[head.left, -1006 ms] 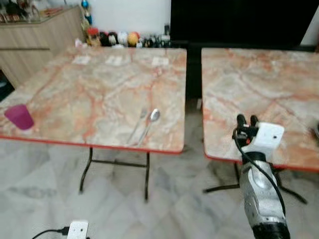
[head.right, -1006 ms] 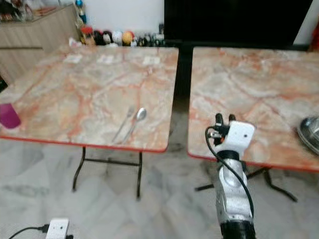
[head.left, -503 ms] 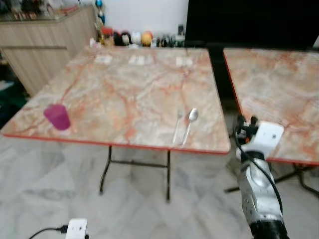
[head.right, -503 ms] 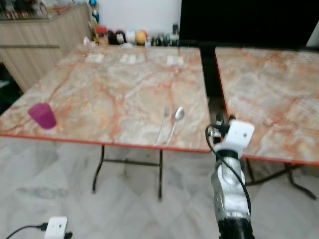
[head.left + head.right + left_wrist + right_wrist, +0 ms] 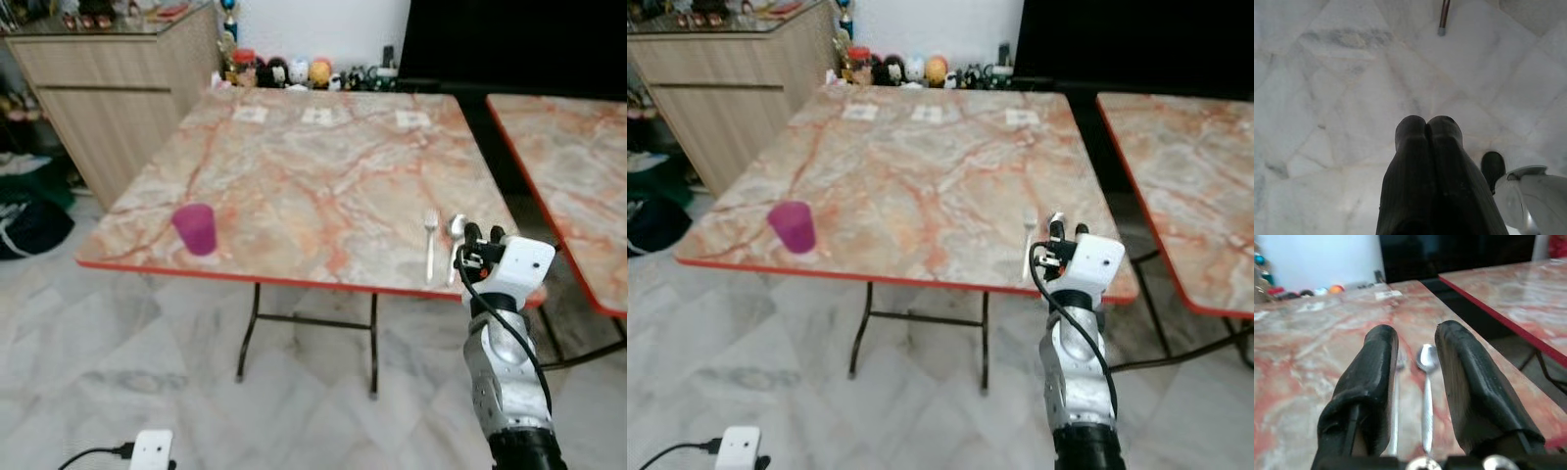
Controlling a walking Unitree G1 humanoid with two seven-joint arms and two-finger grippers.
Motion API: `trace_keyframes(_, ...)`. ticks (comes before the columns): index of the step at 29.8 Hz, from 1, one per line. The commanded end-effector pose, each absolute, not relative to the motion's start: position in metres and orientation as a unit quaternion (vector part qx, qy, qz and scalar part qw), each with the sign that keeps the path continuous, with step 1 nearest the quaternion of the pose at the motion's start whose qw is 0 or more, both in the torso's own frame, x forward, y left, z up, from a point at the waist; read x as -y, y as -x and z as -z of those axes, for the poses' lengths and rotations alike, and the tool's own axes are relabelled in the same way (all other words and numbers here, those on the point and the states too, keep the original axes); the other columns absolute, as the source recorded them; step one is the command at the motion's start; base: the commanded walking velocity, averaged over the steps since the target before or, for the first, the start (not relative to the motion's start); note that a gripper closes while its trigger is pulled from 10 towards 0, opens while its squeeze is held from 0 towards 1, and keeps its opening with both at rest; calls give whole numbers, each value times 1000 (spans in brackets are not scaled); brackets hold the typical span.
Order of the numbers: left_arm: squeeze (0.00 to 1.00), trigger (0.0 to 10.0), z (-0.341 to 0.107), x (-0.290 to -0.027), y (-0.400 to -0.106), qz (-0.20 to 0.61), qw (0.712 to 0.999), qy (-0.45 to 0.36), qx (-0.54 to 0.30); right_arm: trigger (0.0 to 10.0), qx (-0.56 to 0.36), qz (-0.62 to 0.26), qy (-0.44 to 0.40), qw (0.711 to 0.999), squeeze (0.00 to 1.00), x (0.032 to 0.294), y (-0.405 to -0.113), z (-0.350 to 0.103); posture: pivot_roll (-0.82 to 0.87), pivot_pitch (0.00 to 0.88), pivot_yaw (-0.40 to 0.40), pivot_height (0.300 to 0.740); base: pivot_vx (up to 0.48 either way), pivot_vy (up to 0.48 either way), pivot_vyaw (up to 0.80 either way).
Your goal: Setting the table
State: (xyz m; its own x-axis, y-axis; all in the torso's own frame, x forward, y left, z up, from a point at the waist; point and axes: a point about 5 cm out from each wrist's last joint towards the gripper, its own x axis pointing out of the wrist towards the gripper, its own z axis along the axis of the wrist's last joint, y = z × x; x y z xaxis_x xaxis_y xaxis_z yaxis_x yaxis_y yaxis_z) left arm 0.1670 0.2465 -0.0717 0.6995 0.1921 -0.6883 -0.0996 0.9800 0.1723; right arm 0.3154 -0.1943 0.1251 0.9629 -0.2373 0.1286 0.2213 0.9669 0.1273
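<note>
Spoon and fork now just beyond the parted right end effector.

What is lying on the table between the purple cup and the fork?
Nothing: in the left eye view, bare marble table stretches from the purple cup to the fork, with the spoon beyond it.

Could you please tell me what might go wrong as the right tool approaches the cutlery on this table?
The spoon and fork lie side by side, so the open right tool might grab both or push one away. They also sit near the table's red edge, so a nudge could perhaps drop them onto the floor.
</note>
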Motion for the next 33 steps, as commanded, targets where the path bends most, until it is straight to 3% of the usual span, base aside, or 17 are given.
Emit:
trace_keyframes(1,0,10000,73,-244,-165,-79,920,-50,-381,10000,74,121,-54,988,0,198,-315,-126,-3,0,14,740,0,0,0)
trace_keyframes(25,0,10000,73,-242,-166,-74,921,-52,-380,10000,67,121,-61,988,0,195,-315,-125,-3,0,18,740,270,0,0)
trace_keyframes(33,0,10000,74,-242,-165,-73,920,-54,-382,10000,21,64,-70,995,0,184,-319,-113,-2,2,17,740,0,0,0)
